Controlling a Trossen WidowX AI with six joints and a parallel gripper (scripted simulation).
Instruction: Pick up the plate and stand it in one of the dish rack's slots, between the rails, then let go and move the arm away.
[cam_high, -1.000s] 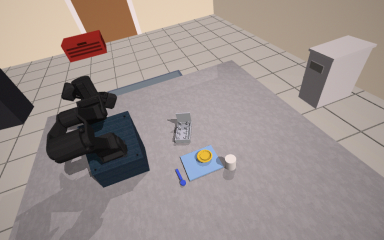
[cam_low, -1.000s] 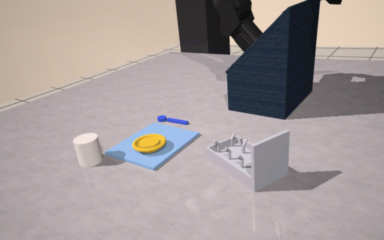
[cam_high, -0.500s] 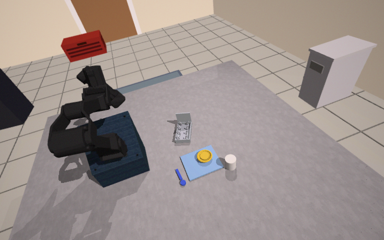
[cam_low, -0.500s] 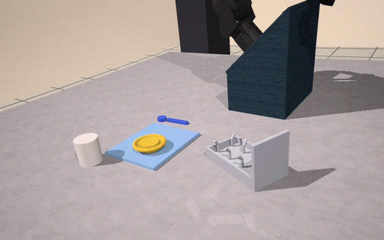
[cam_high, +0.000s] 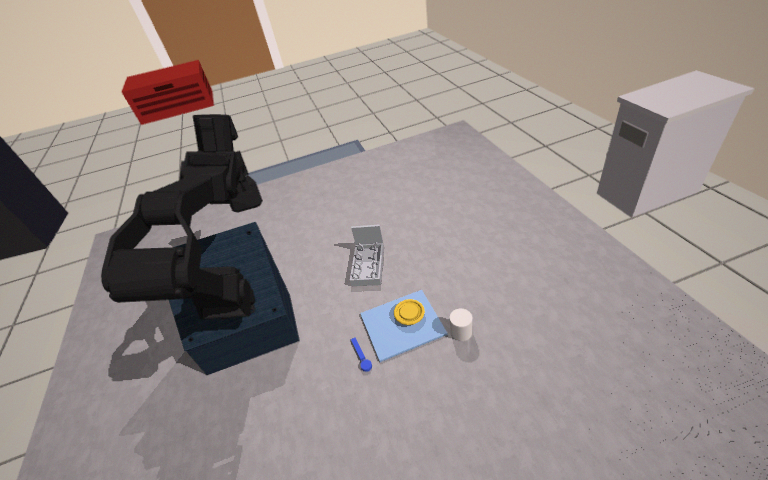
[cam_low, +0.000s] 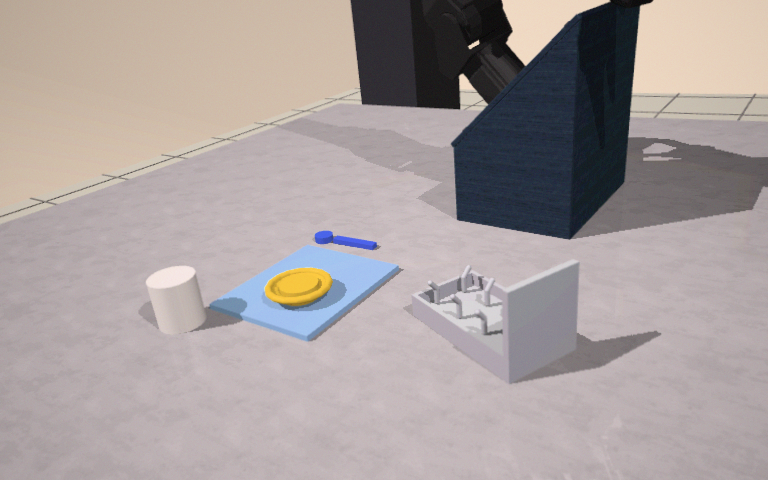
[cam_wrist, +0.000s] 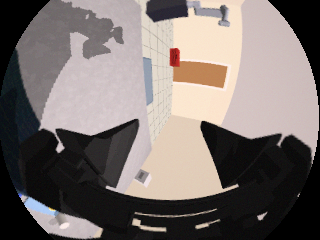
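Presently the round yellow plate (cam_high: 408, 312) (cam_low: 298, 286) lies on the flat light-blue board (cam_high: 390, 342) (cam_low: 362, 277); the black two-fingered gripper (cam_wrist: 170, 123), wide apart, could knock the white cylinder (cam_high: 461, 324) (cam_low: 176, 300) (rather close to the board) if it came in carelessly.

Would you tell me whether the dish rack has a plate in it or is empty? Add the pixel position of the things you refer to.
Empty: only prongs rise inside the dish rack (cam_high: 380, 272) (cam_low: 543, 319), and the yellow plate (cam_high: 408, 312) (cam_low: 298, 286) lies on the blue board (cam_high: 385, 345) (cam_low: 362, 271).

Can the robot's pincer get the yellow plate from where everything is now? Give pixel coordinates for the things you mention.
Probably yes, after swinging over: the pincer (cam_wrist: 170, 123) is open, and nothing covers the plate (cam_high: 408, 312) (cam_low: 298, 286). The cup (cam_high: 461, 324) (cam_low: 176, 298) stands off to one side.
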